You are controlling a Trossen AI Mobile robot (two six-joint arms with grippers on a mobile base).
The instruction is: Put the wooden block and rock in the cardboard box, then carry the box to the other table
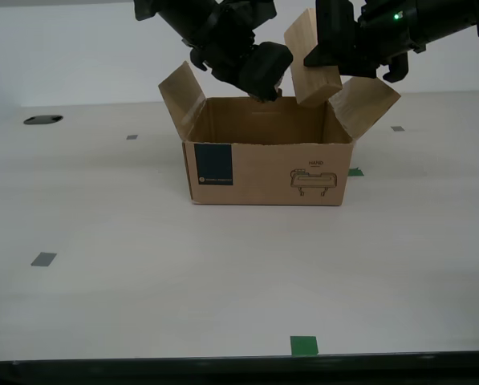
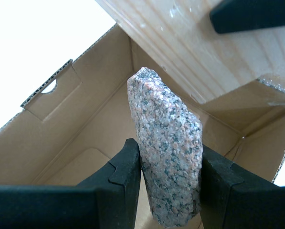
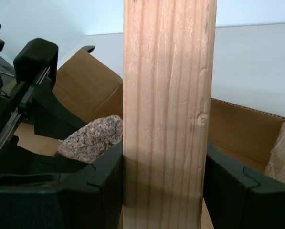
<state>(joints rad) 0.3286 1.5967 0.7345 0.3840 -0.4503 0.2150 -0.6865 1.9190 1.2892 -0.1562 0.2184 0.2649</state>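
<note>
both loads hang close over the cardboard box, my second end effector clamped on the rock and my first end effector clamped on the wooden block, so the crowded arms could knock together or clip a flap on release.

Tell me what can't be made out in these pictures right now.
- Rock: hidden in the exterior view behind my second tool.
- Box floor: front wall blocks it in the exterior view; the block and rock cover part of it in the wrist views.
- Label text: too small.
- Both arms: cut off by the exterior view's top edge.
- The other table: not seen.
</note>
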